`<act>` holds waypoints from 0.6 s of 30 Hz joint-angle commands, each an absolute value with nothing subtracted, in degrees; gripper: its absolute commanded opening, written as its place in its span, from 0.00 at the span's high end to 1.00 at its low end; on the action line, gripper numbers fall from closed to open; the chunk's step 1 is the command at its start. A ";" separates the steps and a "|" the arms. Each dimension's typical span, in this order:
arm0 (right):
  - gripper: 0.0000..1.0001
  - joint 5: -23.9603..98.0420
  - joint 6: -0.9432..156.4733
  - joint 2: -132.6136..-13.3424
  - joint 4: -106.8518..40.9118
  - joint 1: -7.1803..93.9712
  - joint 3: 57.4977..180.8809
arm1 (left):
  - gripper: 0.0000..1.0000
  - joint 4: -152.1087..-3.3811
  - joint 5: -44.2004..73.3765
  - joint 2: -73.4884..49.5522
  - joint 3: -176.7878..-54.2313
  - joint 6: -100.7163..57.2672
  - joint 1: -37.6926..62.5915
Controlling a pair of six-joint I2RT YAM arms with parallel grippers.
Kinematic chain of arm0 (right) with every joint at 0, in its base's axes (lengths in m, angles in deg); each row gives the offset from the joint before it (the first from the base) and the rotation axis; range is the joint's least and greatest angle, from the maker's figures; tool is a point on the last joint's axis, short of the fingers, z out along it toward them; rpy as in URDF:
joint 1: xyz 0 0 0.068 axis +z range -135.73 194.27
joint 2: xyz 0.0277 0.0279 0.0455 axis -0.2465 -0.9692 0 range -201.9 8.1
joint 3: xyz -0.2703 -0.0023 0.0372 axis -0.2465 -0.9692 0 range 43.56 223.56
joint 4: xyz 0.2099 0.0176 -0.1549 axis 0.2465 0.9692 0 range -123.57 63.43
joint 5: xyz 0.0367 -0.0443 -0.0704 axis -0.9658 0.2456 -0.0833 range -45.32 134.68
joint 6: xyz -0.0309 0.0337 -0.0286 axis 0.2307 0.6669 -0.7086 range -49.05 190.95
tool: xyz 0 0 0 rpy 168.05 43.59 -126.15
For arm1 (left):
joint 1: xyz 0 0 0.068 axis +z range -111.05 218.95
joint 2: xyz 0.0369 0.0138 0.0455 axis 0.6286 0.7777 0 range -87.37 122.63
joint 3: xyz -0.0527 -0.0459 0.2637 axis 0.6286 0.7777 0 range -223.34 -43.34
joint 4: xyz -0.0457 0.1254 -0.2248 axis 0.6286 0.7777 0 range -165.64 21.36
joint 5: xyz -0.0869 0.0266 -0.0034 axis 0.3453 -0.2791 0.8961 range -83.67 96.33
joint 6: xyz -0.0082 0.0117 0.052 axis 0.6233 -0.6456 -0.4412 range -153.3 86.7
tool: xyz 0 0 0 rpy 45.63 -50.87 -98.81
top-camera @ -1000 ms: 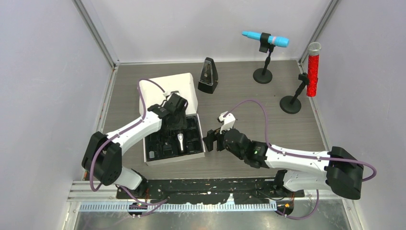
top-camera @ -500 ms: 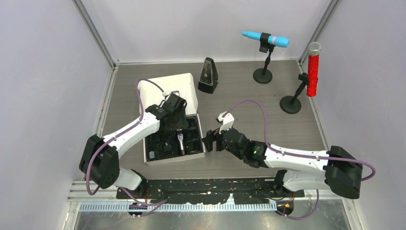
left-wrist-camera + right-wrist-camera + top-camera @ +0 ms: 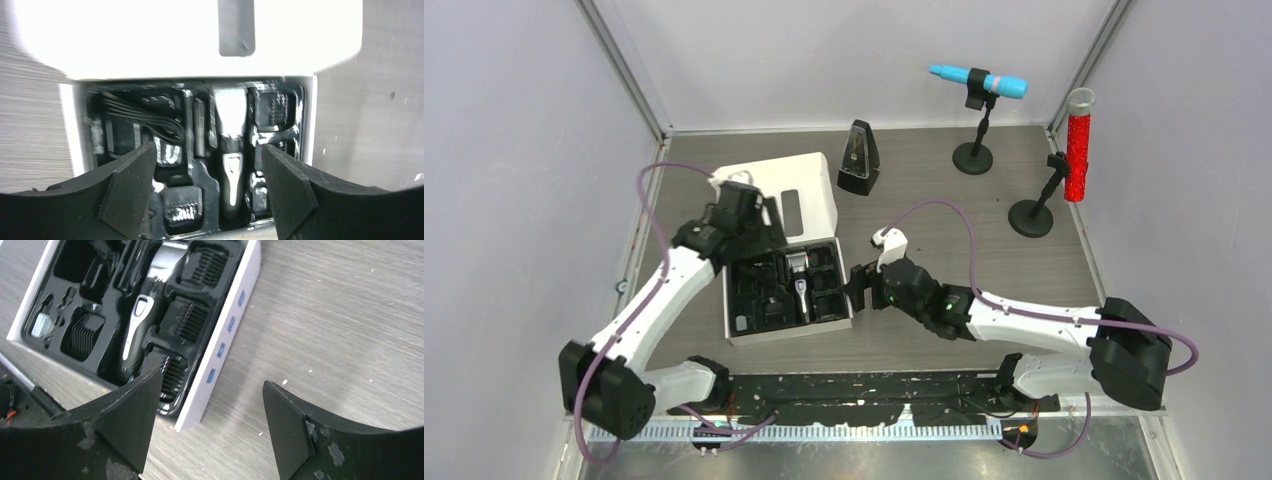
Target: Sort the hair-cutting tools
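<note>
The white box [image 3: 225,330] sits open on the table [image 3: 340,315], left of centre, with its lid [image 3: 809,180] folded back on the far side. The black-and-silver clipper [image 3: 141,322] lies in the middle slot of the black moulded tray [image 3: 170,290]. Comb guards [image 3: 187,320] fill the pockets to its right, a coiled cable [image 3: 145,117] lies at the far left, and a tiny bottle [image 3: 40,325] sits in the near-left corner.

The left gripper [image 3: 207,155] hangs over the tray with its jaws spread wide and nothing between them. The right gripper [image 3: 212,382] hovers just off the box's right wall, also spread and empty.

I'd guess the clipper is rigid, smooth and the heaviest piece, so it is best pinched across its narrow grip. The guards look light, with thin teeth, so take them by the solid back. The cable will flop.
</note>
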State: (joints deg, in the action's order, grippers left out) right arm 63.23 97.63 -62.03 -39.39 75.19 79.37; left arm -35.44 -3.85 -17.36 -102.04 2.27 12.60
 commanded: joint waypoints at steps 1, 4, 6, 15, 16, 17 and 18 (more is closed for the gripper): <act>0.17 57.26 98.65 -64.67 -36.94 68.27 85.37 | 0.18 -33.10 -5.11 -22.95 -106.11 -2.18 23.16; 0.17 53.22 99.42 -68.33 -35.47 63.88 88.66 | 0.15 -32.19 -6.01 -22.33 -108.33 -2.66 30.38; 0.18 52.22 98.87 -71.18 -34.56 62.21 91.70 | 0.15 -32.24 -5.13 -20.59 -109.73 -1.96 34.77; 0.25 46.00 99.03 -84.53 -22.66 62.56 103.82 | 0.17 -27.84 1.71 -6.64 -120.02 -4.11 43.71; 0.26 44.66 99.14 -85.81 -22.91 62.91 103.53 | 0.17 -27.82 1.40 -6.34 -119.98 -4.83 43.69; 0.26 43.92 99.22 -87.12 -22.92 63.02 103.47 | 0.17 -28.09 1.34 -6.28 -119.44 -5.00 43.75; 0.27 43.06 99.24 -87.76 -22.88 63.11 103.60 | 0.17 -28.61 1.31 -6.20 -118.73 -5.28 43.75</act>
